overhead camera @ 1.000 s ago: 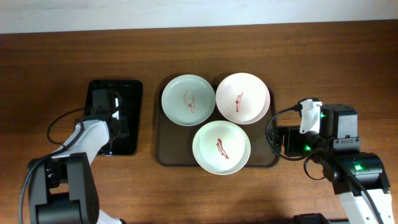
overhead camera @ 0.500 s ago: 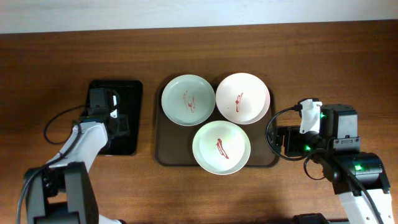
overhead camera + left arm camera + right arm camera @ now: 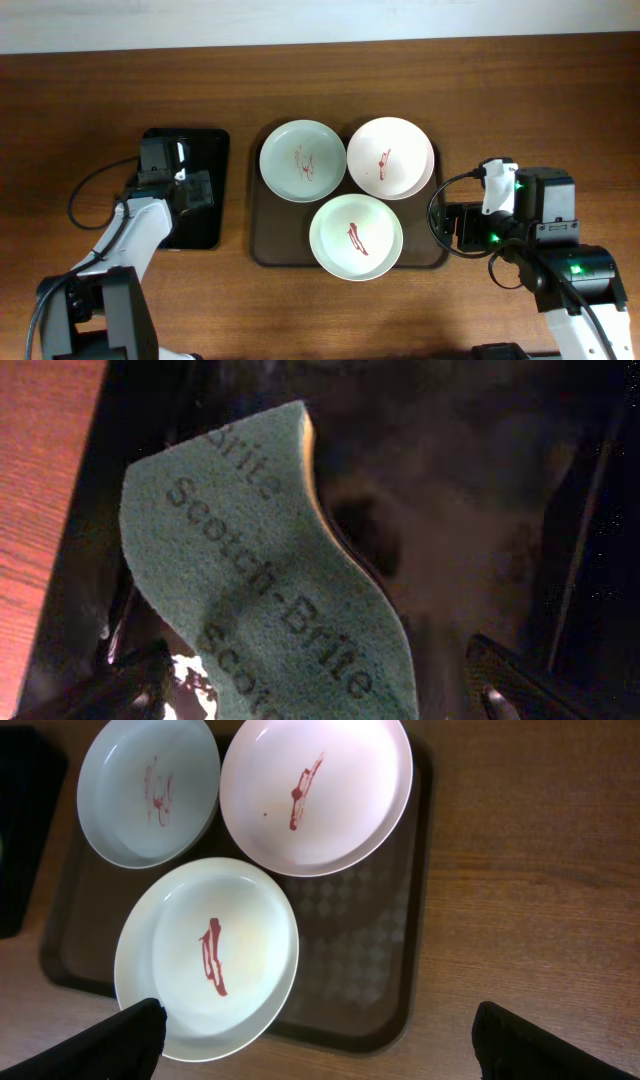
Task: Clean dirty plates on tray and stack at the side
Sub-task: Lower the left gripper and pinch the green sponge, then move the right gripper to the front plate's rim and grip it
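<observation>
Three plates lie on the dark brown tray (image 3: 265, 243), each with a red sauce smear: a pale green one (image 3: 303, 160) at the far left, a pinkish-white one (image 3: 390, 157) at the far right and a whitish one (image 3: 356, 237) in front. My left gripper (image 3: 190, 187) hangs over the black tray, open. A green scouring sponge (image 3: 250, 570) lies between its spread fingers. My right gripper (image 3: 462, 226) stands open and empty just right of the brown tray. In the right wrist view its fingertips flank the near plate (image 3: 205, 955) and the tray's corner (image 3: 360, 960).
A smaller black tray (image 3: 207, 228) sits left of the brown tray with the sponge on it. Bare wooden table lies all around. The table's far edge meets a white wall. Cables trail from both arms.
My left gripper's jaws have spread wide apart around the sponge, and the left wrist has shifted slightly toward the far end of the black tray. The right arm and the plates have not moved.
</observation>
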Tool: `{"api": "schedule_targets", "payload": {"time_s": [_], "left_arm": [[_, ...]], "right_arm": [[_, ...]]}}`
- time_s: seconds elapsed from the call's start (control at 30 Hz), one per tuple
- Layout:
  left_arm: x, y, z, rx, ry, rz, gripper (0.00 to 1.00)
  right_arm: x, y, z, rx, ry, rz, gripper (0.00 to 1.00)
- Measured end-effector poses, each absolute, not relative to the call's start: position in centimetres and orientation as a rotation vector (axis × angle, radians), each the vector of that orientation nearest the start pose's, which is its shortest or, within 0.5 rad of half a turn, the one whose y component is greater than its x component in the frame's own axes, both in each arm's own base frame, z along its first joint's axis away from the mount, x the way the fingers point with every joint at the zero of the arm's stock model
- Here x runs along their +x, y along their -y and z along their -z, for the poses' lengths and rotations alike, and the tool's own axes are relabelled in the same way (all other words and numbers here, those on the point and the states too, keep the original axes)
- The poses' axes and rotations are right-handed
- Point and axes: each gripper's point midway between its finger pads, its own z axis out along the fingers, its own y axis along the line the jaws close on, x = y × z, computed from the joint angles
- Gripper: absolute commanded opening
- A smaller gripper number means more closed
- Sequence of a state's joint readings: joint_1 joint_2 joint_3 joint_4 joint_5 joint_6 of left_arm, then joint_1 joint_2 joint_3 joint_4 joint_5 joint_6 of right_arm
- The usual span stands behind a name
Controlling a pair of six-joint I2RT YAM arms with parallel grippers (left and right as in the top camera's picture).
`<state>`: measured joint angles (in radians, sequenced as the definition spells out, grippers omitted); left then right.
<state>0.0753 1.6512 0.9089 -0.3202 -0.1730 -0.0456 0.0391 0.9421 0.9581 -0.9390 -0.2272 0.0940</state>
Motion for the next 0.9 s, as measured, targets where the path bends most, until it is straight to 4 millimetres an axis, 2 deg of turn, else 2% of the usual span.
{"api": "schedule_targets", "payload": {"time_s": [0.23, 0.27, 0.3, 0.33, 0.37, 0.43, 0.47, 0.57, 0.7, 0.9], "left_arm": [[38.0, -6.6, -2.6, -0.242, -2.637, -0.247, 0.92], [38.0, -6.6, -2.4, -0.243, -2.639, -0.247, 0.89], [38.1, -6.6, -2.1, -0.243, -2.640, -0.247, 0.84], [38.2, -6.6, -1.9, -0.243, -2.642, -0.247, 0.70], [38.2, -6.6, -1.7, -0.246, -2.644, -0.245, 0.50], [38.2, -6.6, -1.4, -0.248, -2.650, -0.246, 0.27], [38.2, -6.6, -1.3, -0.243, -2.652, -0.247, 0.18], [38.2, -6.7, -1.3, -0.240, -2.650, -0.250, 0.04], [37.6, -6.6, -1.0, -0.241, -2.681, -0.253, 0.00], [35.4, -6.4, -0.2, -0.238, -2.781, -0.259, 0.02]], "right_arm": [[25.2, -4.9, -19.8, -0.026, -2.496, -0.339, 0.99], [25.2, -4.9, -19.8, -0.026, -2.496, -0.339, 0.99], [25.2, -4.9, -19.8, -0.026, -2.496, -0.339, 0.99], [25.2, -4.9, -19.8, -0.026, -2.496, -0.340, 0.99], [25.2, -4.9, -19.8, -0.025, -2.497, -0.340, 0.99], [25.2, -4.9, -19.8, -0.027, -2.497, -0.340, 0.99], [25.2, -4.9, -19.8, -0.026, -2.497, -0.339, 0.99], [25.2, -4.9, -19.8, -0.026, -2.497, -0.340, 0.99], [25.2, -4.9, -19.8, -0.027, -2.496, -0.339, 0.99], [25.6, -5.0, -19.6, -0.029, -2.498, -0.348, 0.99]]}}
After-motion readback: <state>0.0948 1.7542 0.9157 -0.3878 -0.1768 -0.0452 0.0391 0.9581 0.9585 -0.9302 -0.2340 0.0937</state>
